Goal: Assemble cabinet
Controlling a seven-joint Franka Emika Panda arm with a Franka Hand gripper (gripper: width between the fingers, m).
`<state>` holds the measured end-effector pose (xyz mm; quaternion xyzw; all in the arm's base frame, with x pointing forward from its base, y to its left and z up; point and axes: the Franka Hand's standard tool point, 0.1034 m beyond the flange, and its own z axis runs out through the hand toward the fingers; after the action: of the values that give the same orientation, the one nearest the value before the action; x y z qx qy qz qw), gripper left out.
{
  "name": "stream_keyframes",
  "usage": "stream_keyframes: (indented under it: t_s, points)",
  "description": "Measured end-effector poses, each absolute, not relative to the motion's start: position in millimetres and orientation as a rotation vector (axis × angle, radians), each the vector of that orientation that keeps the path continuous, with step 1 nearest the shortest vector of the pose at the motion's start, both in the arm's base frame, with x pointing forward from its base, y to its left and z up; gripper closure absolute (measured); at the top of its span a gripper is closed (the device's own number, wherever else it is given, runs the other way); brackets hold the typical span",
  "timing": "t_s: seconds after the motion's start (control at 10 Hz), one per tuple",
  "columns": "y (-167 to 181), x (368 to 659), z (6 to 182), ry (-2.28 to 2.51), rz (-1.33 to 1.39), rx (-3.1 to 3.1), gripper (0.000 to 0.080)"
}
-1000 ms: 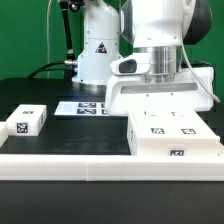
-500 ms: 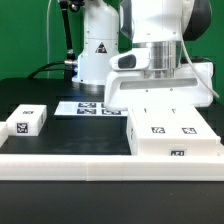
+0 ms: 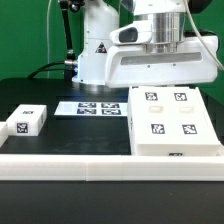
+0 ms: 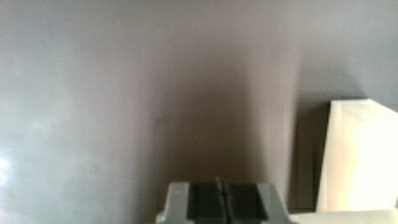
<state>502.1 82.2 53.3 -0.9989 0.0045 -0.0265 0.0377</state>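
Observation:
The cabinet (image 3: 170, 122) is a large white box at the exterior view's right, with four tags facing up and one tag on its near side. My gripper (image 4: 221, 205) has its two fingers pressed together with nothing between them. Its wide white hand (image 3: 165, 62) hangs just above the cabinet's far edge, and the fingertips do not show in the exterior view. In the wrist view a white edge (image 4: 363, 160) stands beside the fingers over a blurred grey surface. I cannot tell which part it belongs to.
A small white tagged block (image 3: 25, 122) lies at the exterior view's left. The marker board (image 3: 98, 108) lies flat behind it, in front of the arm's base (image 3: 92, 55). A long white rail (image 3: 70, 165) runs along the table's front edge.
The hand has risen with the cabinet's far end, bringing the two far tags into view. The cabinet has tipped up, and the small block has stayed in place.

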Motion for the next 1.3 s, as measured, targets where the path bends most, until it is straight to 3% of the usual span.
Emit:
stream_keyframes:
  t_s: [0.5, 1.1, 1.3]
  points:
    - [79.6, 502.2, 53.8, 0.009, -0.072, -3.066, 0.0796]
    - [82.7, 515.7, 105.6, 0.001, -0.019, -3.053, 0.0796]
    - [82.1, 512.5, 101.1, 0.002, -0.009, -3.054, 0.0796]
